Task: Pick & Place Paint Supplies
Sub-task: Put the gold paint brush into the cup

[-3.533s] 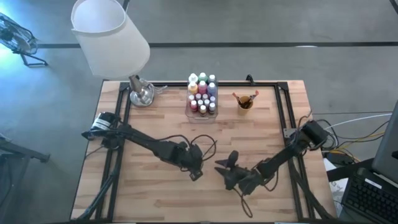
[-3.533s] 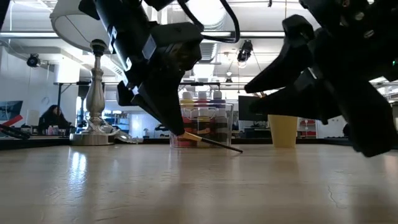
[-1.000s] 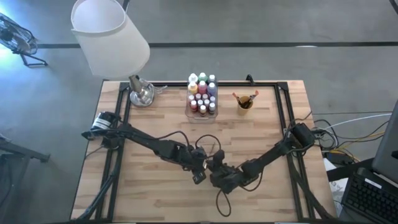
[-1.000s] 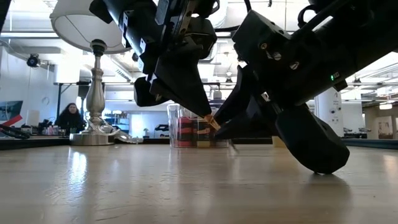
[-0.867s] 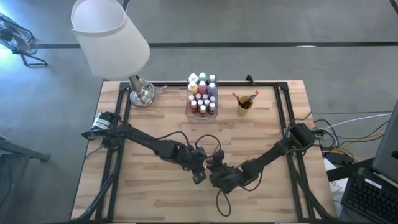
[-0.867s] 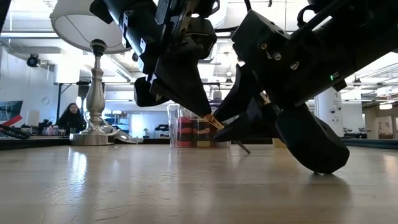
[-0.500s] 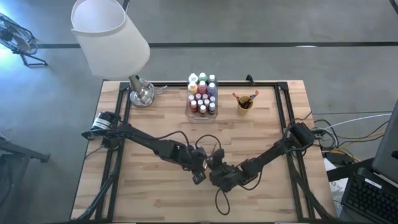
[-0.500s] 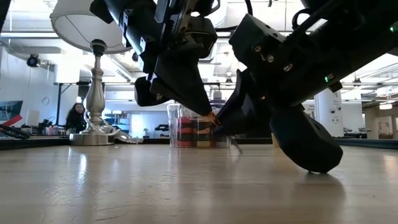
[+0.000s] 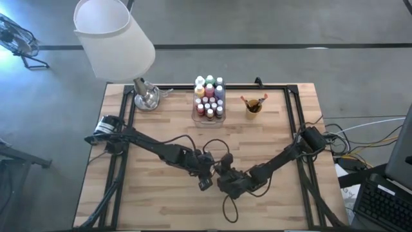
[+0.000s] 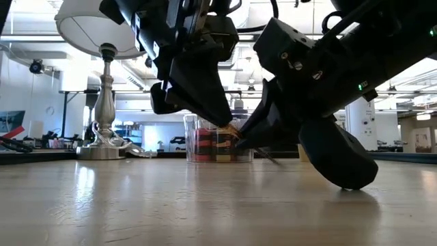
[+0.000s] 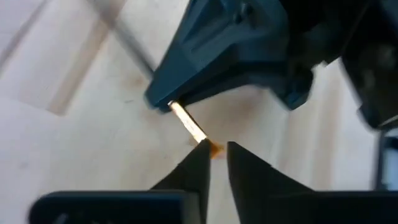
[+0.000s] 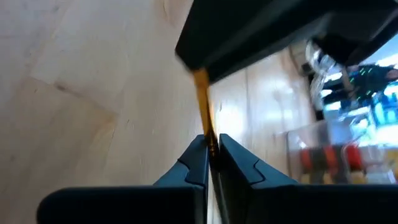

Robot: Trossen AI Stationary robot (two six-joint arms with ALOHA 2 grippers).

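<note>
Mid-table, the thin orange-tipped paintbrush (image 12: 203, 109) spans nose-to-nose grippers: right gripper (image 12: 211, 147) pinches it shut, left gripper (image 11: 213, 148) slightly parted at its tip.

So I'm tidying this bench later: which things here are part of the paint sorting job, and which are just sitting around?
Part of the job:
- paintbrush, held between the two tools
- left tool and right tool, meeting mid-table
- paint bottles, in the clear box

Just there:
- lamp
- pale yellow cup
- wooden table
</note>
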